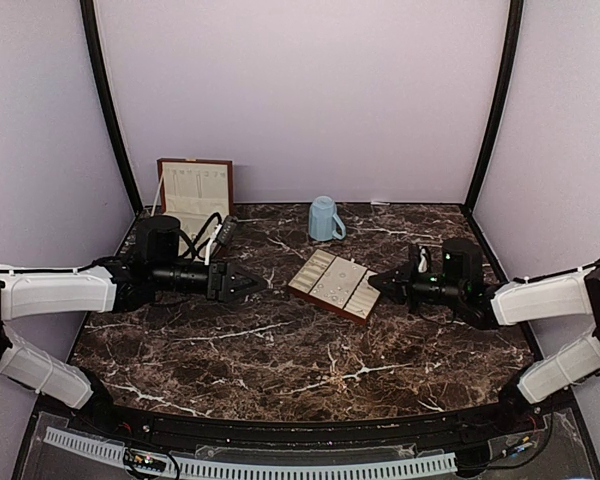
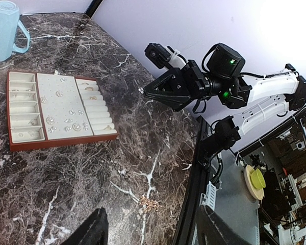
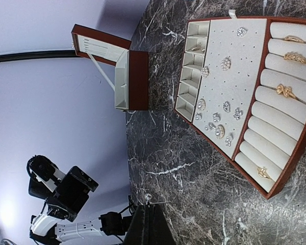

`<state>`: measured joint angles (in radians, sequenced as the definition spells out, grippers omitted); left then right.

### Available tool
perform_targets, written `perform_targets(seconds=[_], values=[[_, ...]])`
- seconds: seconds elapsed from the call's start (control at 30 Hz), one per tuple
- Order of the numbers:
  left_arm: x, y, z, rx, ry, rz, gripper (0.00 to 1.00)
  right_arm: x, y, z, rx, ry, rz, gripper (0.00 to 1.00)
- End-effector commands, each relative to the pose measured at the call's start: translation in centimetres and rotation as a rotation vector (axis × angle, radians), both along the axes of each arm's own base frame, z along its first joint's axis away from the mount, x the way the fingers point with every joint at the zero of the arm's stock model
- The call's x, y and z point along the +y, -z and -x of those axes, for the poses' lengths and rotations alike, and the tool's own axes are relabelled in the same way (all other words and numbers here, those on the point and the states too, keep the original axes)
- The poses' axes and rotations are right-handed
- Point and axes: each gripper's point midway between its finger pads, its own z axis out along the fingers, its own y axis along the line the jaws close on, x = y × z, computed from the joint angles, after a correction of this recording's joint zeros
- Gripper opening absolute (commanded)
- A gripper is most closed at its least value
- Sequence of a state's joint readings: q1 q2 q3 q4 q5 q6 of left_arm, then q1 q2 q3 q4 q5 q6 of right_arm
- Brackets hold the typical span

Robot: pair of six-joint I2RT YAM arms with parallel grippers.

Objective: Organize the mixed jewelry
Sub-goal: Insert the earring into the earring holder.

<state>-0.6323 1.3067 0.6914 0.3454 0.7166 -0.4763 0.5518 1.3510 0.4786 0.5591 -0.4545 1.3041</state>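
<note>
The right gripper (image 1: pixel 374 283) has its jaws clenched on a silvery speck (image 3: pixel 147 196) at their very tip, just beside the right edge of the tray (image 2: pixel 61 144). The left gripper (image 1: pixel 250 285) stands released with nothing between its fingers, left of the tray. Most of the mixed jewelry (image 2: pixel 66 121) lies scattered on the tray's cream middle panel, with a few pieces in its side slots and ring rolls. 1 small glinting cluster (image 2: pixel 151 204) sits on the marble table (image 1: pixel 280 350) near its edge, with a light-blue mug (image 1: pixel 324 219) and an open wooden box (image 1: pixel 194 188) behind.

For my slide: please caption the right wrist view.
Brown-edged tray holding small glinting jewelry on a dark marble table, open wooden box beyond.
</note>
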Motion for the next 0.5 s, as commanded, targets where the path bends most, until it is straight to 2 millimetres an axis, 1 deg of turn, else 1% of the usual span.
perform_targets(seconds=[0.0, 0.2, 0.3, 0.47], values=[[0.3, -1.6, 0.4, -0.055, 0.010, 0.024, 0.61, 0.6, -0.7, 0.0, -0.007, -0.063, -0.058, 0.00], [0.2, -1.9, 0.7, -0.059, 0.030, 0.035, 0.61, 1.8, -1.0, 0.1, 0.004, -0.149, -0.091, 0.00], [0.0, -2.2, 1.1, -0.057, 0.055, 0.050, 0.61, 2.5, -1.2, 0.5, 0.003, -0.213, -0.099, 0.00], [-0.1, -2.9, 1.7, -0.080, 0.087, 0.082, 0.61, 3.5, -2.4, 1.5, -0.020, -0.314, -0.112, 0.00]])
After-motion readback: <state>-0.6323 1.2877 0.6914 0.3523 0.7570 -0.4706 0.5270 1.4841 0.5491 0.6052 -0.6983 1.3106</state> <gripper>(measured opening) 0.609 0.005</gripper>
